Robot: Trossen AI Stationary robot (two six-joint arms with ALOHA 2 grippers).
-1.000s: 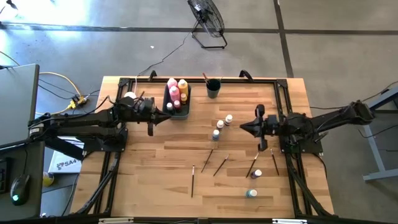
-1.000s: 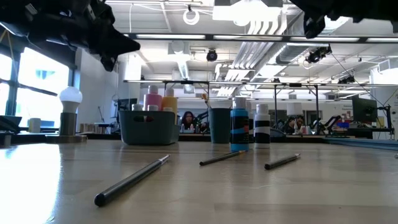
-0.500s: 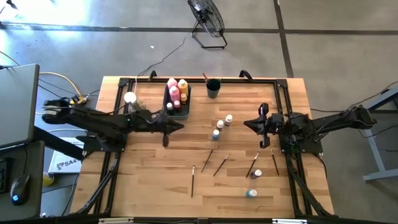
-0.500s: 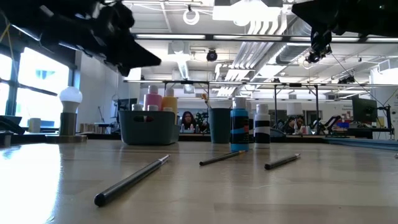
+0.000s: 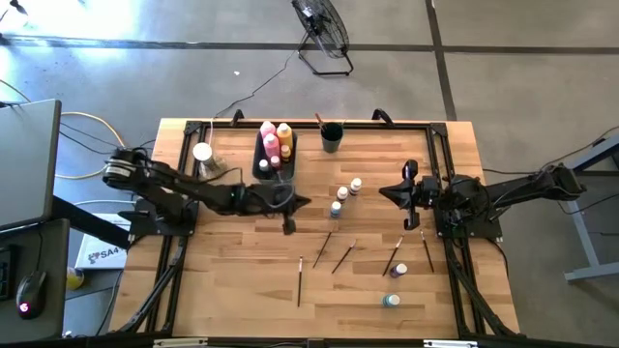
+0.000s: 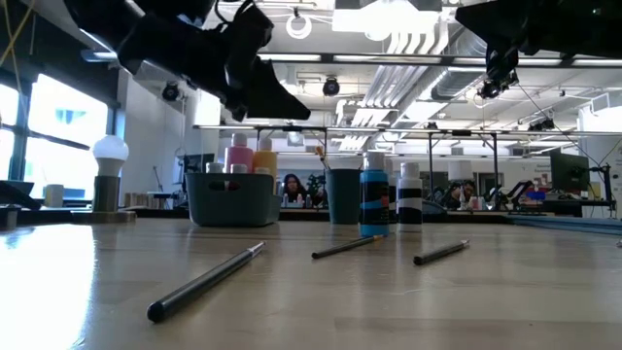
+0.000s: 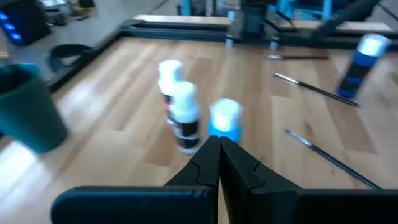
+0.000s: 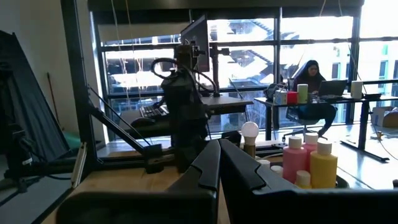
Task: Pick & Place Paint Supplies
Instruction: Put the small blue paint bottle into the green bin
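Two arms are over the table (image 5: 242, 280), and the left one is stretched far out across it, so the left tool (image 5: 302, 202) hangs in the air with its fingers pinched together on nothing. Ahead of that tool, near but apart, stand three small white-capped bottles (image 5: 345, 193) in a loose row; the wrist view shows them just past the closed fingertips, a blue one (image 7: 224, 120) nearest, so my guess is the arm is lining up on that cluster and needs to spread its fingers before any grab. Behind the left tool, back toward the table's far edge, sits the dark bin (image 5: 274, 158) with the pink squeeze bottle (image 5: 269, 132) and yellow squeeze bottle (image 5: 284, 133) already standing in it, which looks like the home for the bottles. Just beside the bin stands a dark green cup (image 5: 332, 136) with one brush handle poking out, likely the home for the brushes. The right tool (image 5: 384, 193) waits on the other side of the three bottles, raised, fingers shut and empty. Nearer the front edge, thin paintbrushes (image 5: 343, 256) lie scattered flat, with two more small bottles (image 5: 395, 285) beyond them. Nothing blocks the reach, though the bottles stand close enough that a nudge could topple a neighbour. Off behind the left arm stands a white knob (image 5: 202, 152), not part of the job.
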